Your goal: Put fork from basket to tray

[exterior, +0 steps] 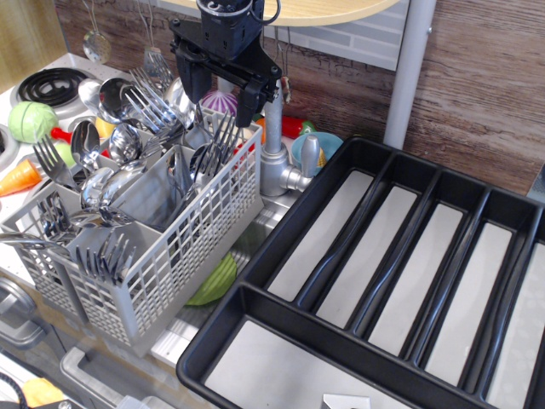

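Open hand (223, 89) hides basket (183, 256) rear; tray (255, 260) cropped right.

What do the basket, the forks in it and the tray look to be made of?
Basket: light grey plastic by the look, matt, with a moulded grid of holes. Forks: polished metal, probably steel, with bright reflections on the tines. Tray: black, slightly glossy rims, likely plastic, with pale grey matt liners whose material is unclear.
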Tool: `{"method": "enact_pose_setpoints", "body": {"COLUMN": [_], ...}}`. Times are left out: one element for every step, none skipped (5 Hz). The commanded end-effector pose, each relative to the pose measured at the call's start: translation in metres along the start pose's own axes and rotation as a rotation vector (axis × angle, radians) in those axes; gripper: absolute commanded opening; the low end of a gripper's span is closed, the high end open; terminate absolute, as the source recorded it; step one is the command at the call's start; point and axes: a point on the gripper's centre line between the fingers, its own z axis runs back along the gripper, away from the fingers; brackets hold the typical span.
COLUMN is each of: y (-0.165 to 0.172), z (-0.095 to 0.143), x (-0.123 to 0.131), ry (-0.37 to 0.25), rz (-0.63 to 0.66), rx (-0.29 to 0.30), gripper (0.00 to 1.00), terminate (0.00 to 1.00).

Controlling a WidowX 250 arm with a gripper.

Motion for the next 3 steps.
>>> {"method": "enact_pose_setpoints", "body": {"y": [0.000,0.000,-0.005], "z": [0.000,-0.001,-0.007], "x": [0.000,0.003,0.011], "ry": [0.000,0.001,0.030], "rz": [0.000,0.089,0.270], "rx": [0.000,0.075,0.169], "gripper": [1.00,1.00,1.00], "terminate": [0.00,0.00,0.00]}}
